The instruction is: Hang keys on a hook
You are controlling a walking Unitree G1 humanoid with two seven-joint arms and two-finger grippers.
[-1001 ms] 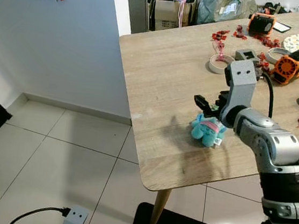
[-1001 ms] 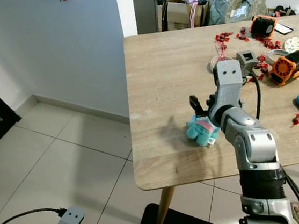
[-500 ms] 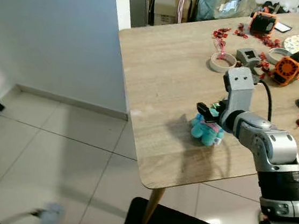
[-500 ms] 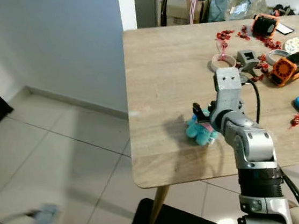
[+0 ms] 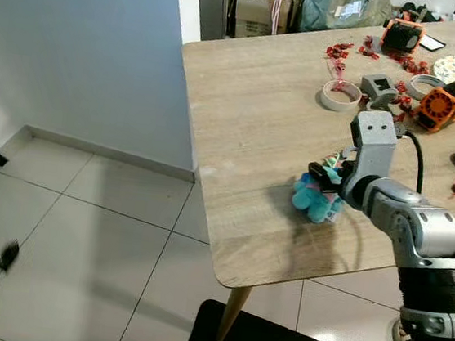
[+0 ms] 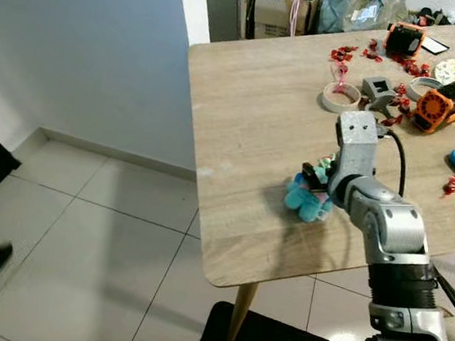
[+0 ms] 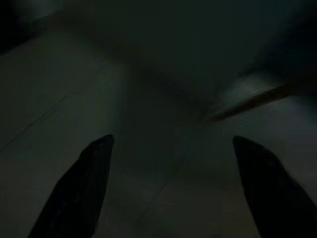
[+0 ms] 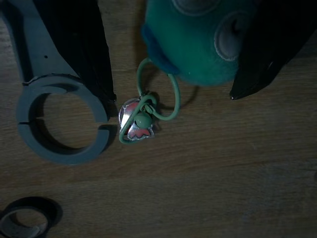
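Right hand (image 8: pixel 171 94) spread wide over teal plush keychain (image 5: pixel 315 199) on worktop (image 5: pixel 249 124). Green loop (image 8: pixel 156 99) could be missed, plush squashed & slipped. Left hand (image 7: pixel 173 193) spread, idle.

Head views: bright, even daylight, sharp; blur at lower left corner.
Left wrist view: nearly black.
Right wrist view: dim, shadowed.

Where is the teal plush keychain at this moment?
In the head views the teal plush keychain lies on the wooden table, near its front edge, right under the right gripper, whose fingers stand open on either side of it.
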